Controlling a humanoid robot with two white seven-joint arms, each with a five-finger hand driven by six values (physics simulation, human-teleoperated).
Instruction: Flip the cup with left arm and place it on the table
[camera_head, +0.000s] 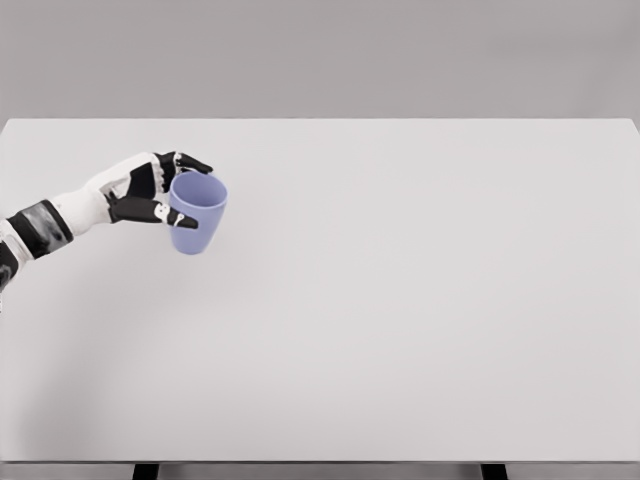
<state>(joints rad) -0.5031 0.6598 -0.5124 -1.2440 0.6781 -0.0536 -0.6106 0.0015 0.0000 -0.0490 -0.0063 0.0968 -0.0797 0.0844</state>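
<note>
one cup (196, 213) in left hand (140, 188), near table (400, 330) left edge

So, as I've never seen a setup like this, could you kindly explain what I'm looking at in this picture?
This is a simulator's render, seen from a camera on a humanoid robot's head, looking down at a plain white table. The white and black arm entering from the left ends in a five-finger left hand. Its fingers are wrapped around a light purple cup, mouth up and slightly tilted. Whether the cup touches the table I cannot tell. The right arm is out of view.
</note>
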